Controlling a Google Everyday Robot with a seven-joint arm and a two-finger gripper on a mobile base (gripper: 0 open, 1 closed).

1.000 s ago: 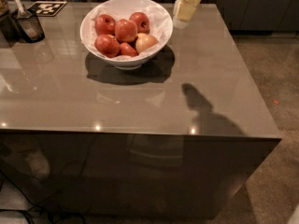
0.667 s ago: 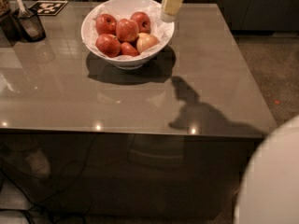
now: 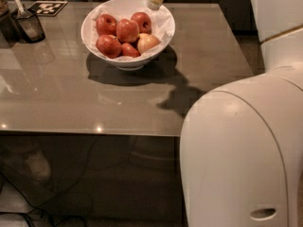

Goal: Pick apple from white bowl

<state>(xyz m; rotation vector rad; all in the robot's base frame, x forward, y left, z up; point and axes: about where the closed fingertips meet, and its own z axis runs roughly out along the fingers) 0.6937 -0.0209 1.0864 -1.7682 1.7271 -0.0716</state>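
Observation:
The white bowl [image 3: 163,37], lined with crinkled white paper, stands on the grey table toward its far side. It holds several apples. A large red apple [image 3: 128,30] with an orange-yellow blush lies in the middle of the pile. A pale yellowish-tan apple [image 3: 147,42] lies to its right and a small dark-red one [image 3: 128,50] in front. My gripper [image 3: 154,4] is cream-coloured and comes down from the top edge. It hangs over the bowl's far right rim, just above and right of the far apple [image 3: 142,21], and touches no apple.
My arm's white body [image 3: 236,150] fills the right foreground and hides the table's front right corner. A dark cup with a utensil [image 3: 29,26] and a black-and-white marker tag [image 3: 47,7] sit at the far left. The table's front edge [image 3: 94,133] runs across the middle.
The gripper has moved left, from beside the bowl to above its far right rim. The arm's white body has swung into the right foreground. The bowl and apples have not shifted on the table.

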